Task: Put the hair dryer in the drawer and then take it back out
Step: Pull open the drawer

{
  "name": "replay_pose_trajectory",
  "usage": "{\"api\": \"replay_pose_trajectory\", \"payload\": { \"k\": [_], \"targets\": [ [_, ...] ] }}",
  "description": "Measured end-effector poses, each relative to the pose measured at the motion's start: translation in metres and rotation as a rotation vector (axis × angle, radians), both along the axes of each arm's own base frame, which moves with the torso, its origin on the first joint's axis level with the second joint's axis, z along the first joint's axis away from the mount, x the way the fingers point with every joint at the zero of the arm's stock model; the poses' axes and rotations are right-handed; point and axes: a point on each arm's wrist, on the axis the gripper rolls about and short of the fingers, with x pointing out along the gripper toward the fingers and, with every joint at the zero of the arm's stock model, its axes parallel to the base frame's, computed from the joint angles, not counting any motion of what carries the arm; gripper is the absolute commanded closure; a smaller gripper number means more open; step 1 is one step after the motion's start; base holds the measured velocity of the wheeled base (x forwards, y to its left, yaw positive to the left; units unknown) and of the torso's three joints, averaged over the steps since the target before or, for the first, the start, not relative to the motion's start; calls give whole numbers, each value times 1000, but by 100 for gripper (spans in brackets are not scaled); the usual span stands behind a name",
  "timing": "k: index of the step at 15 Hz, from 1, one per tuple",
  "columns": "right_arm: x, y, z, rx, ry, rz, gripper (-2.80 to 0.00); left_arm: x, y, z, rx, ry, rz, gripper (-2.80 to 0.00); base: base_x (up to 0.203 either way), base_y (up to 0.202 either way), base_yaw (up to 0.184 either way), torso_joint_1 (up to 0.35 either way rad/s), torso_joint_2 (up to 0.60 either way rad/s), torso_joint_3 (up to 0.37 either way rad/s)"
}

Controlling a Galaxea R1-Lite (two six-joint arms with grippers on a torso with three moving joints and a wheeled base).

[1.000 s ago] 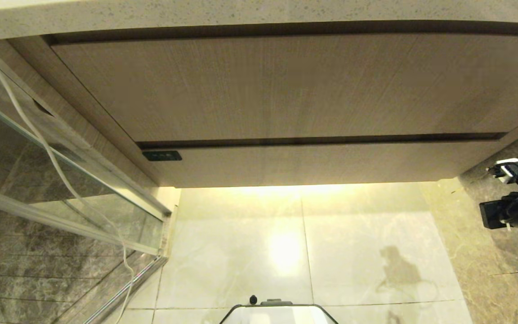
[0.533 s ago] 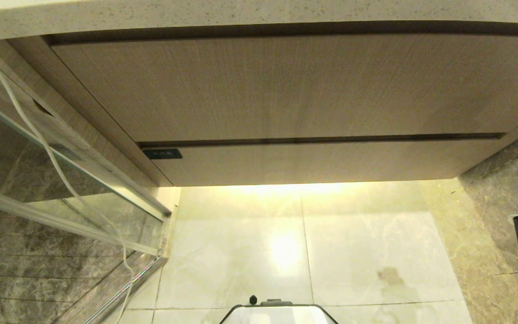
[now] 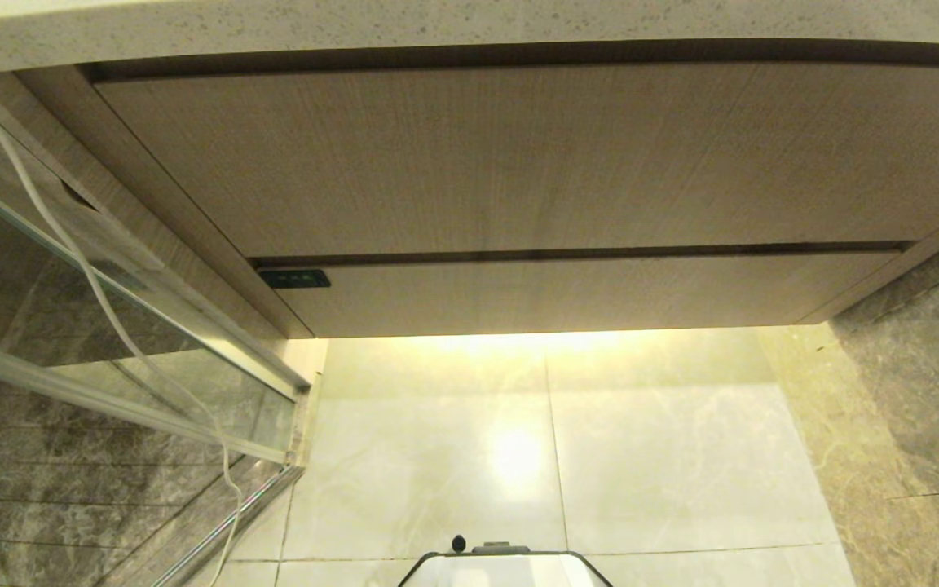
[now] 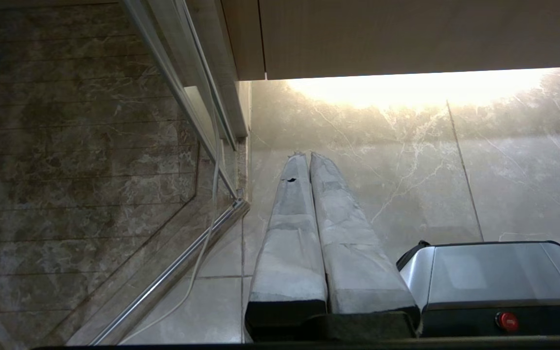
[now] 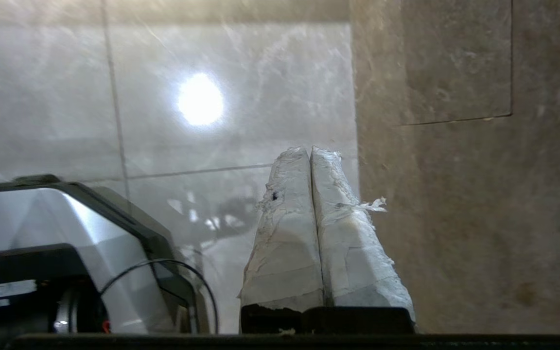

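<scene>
Flooring of pale glossy marble tile [image 3: 665,456], spread below and in front of the wide, low, handleless light wood-grain drawer [image 3: 584,293], with bright lamp glare on it. Pushed fully in, that drawer, nothing of its inside showing.

Just above the drawer, taller wood-grain panel front [image 3: 518,155], topped by speckled pale stone bench [image 3: 437,24]. Left of the drawer, clear glass shower screen in a metal frame [image 3: 135,359], with thin white cord [image 3: 103,302] hanging down across it. Right of the drawer, darker brown marble [image 3: 918,408]. Well below the drawer, silver-and-black robot base [image 3: 502,562].

Left tool [image 4: 309,156]: grey-taped fingers pressed together, gripping nothing, over the pale tile below the drawer's left end, next to the base. Right tool [image 5: 310,150]: white-taped fingers likewise closed with nothing between them, over the seam between pale tile and darker marble, toward the drawer's right.

Small dark plate [image 3: 293,280] at the drawer's upper left corner. Small white hair dryer: in no view, place impossible to tell.
</scene>
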Motion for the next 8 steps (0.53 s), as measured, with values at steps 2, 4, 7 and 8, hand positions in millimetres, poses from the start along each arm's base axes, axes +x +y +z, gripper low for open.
{"api": "replay_pose_trajectory", "payload": {
  "k": [2, 4, 7, 8],
  "targets": [
    [-27, 10, -27, 19, -67, 49, 0, 0, 0, 0, 0, 0, 0, 0, 0, 0, 0, 0, 0, 0],
    [-39, 13, -58, 35, -114, 95, 0, 0, 0, 0, 0, 0, 0, 0, 0, 0, 0, 0, 0, 0],
    [-46, 14, -70, 46, -173, 170, 0, 0, 0, 0, 1, 0, 0, 0, 0, 0, 0, 0, 0, 0],
    [-49, 14, -72, 43, -197, 190, 0, 0, 0, 0, 0, 0, 0, 0, 0, 0, 0, 0, 0, 0]
  ]
}}
